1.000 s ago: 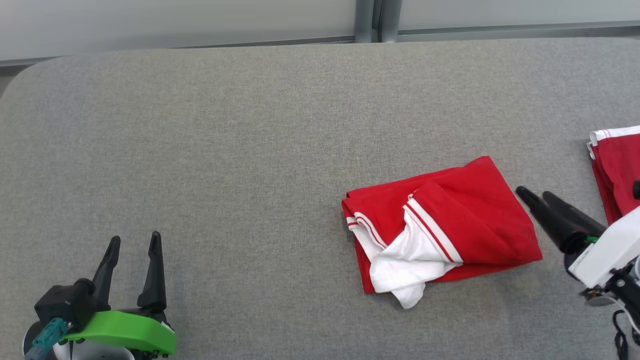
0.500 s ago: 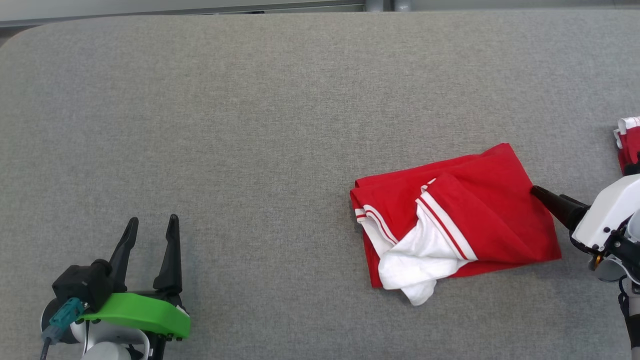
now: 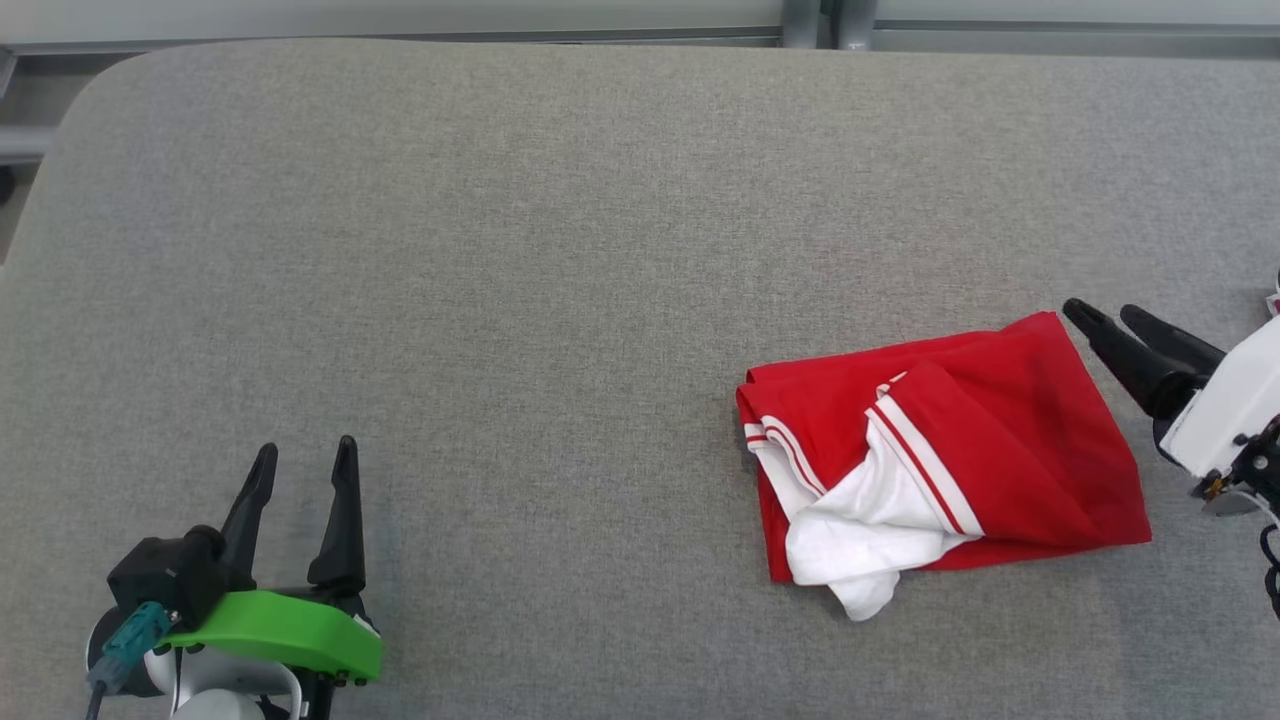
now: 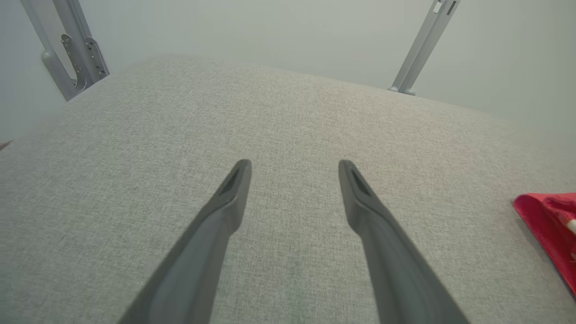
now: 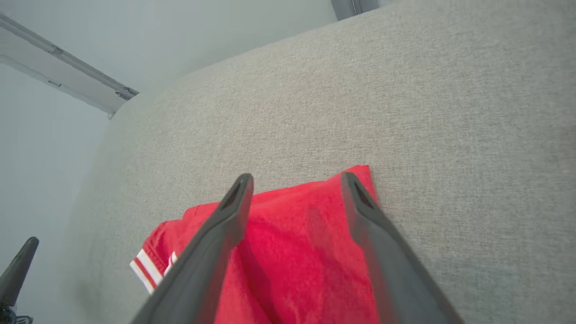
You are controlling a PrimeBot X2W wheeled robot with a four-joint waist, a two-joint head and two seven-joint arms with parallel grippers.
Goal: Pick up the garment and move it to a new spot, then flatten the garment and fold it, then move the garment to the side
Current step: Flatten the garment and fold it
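A red garment (image 3: 1010, 440) with white striped trim lies bunched and half folded on the grey padded table (image 3: 520, 260), right of centre. Its white part spills out at the near edge. My right gripper (image 3: 1103, 313) hovers open just off the garment's far right corner, fingers pointing up and left, nothing between them. In the right wrist view the garment (image 5: 297, 252) lies under and between the open right gripper (image 5: 297, 180). My left gripper (image 3: 305, 452) rests open at the lower left, far from the cloth. The left wrist view shows the open left gripper (image 4: 294, 164) over bare table and the garment's edge (image 4: 546, 229) at far right.
The table's far edge runs along the top, with grey metal posts (image 3: 820, 20) behind it and a rounded corner at the upper left. A sliver of another red and white cloth (image 3: 1275, 300) peeks in at the right edge.
The head camera has shifted, so the whole scene slid. My right gripper has moved from the garment's right edge towards its far right corner. The left gripper has stayed put.
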